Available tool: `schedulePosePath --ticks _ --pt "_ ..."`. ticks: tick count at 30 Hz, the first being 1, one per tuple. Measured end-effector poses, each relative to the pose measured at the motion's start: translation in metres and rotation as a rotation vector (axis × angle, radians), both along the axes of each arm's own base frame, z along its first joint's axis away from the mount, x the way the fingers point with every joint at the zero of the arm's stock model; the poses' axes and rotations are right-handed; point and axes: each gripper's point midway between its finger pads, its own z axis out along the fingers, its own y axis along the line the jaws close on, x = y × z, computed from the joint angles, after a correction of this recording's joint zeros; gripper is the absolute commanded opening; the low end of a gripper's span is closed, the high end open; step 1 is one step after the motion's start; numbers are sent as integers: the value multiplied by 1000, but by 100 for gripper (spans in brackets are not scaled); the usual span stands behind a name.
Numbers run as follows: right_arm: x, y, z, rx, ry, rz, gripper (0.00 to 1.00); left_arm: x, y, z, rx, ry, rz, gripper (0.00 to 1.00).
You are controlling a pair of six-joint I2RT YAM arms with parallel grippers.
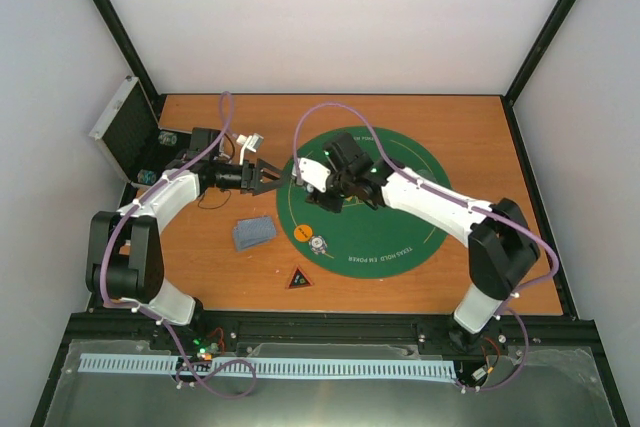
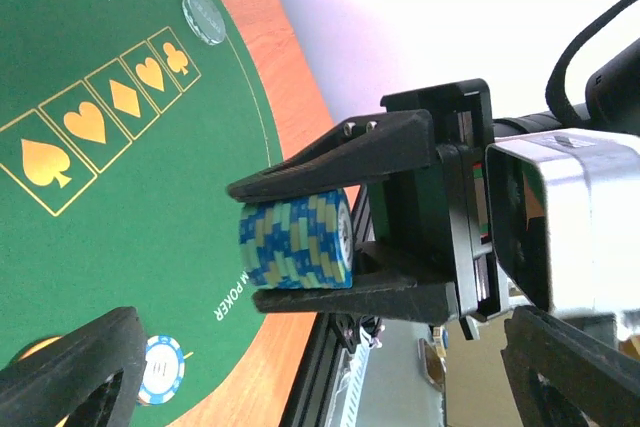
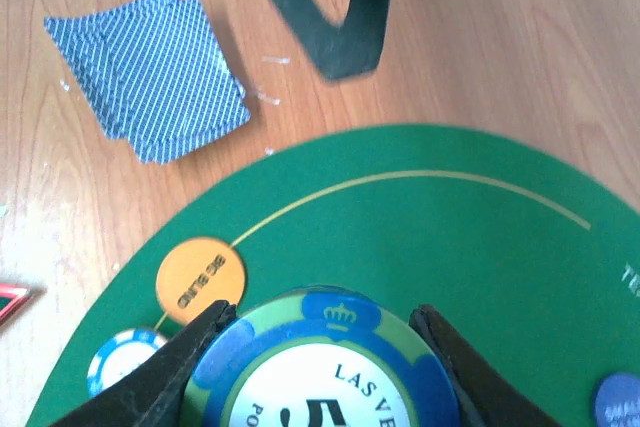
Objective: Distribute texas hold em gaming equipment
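Note:
My right gripper [image 3: 322, 327] is shut on a stack of blue-and-green chips [image 3: 325, 372], held on edge above the green poker mat [image 3: 420, 237]. In the left wrist view that stack [image 2: 295, 239] sits between two black fingers just ahead of my left gripper [image 2: 320, 372], which is open with nothing inside. From above, the left gripper [image 1: 273, 179] faces the right gripper [image 1: 306, 187] at the mat's left edge. An orange chip [image 3: 200, 279] and a white-and-blue chip [image 3: 118, 362] lie on the mat. A pile of blue-backed cards [image 1: 254, 231] and a dark red-edged triangle [image 1: 298, 278] lie on the wood.
A silver case [image 1: 125, 127] stands open at the far left corner. A clear disc [image 2: 205, 17] rests near the mat's suit markings. A purple chip [image 3: 620, 402] lies on the mat at the right. Black frame posts border the wooden table [image 1: 480, 137].

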Motion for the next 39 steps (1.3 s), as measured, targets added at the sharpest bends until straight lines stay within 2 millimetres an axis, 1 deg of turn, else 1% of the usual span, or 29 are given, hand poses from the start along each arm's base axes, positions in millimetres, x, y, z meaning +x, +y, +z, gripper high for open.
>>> schedulePosePath --ticks 4,10,14,17,24,28,31,35,39 --pt "-10 -19 -4 -8 14 -45 3 3 4 -1 7 -6 15 100" --pt "-33 -49 -12 -8 59 -134 3 11 16 -3 18 -14 58 100" --pt "-43 -64 -23 -12 106 -212 3 15 21 -2 29 -28 81 100" --pt "-54 -73 -37 -28 143 -253 3 15 22 0 33 -42 85 100" --pt "-87 -79 -78 -77 224 -297 3 15 23 0 37 -45 88 100" --pt "-98 -84 -95 -94 254 -319 3 15 23 0 38 -45 88 100" --pt "-97 -84 -96 -83 255 -328 3 15 23 0 38 -46 88 100" --pt "-92 -78 -86 -37 229 -324 3 16 23 0 38 -46 88 100" --pt "-90 -75 -83 -16 217 -326 3 16 23 0 38 -47 88 100"
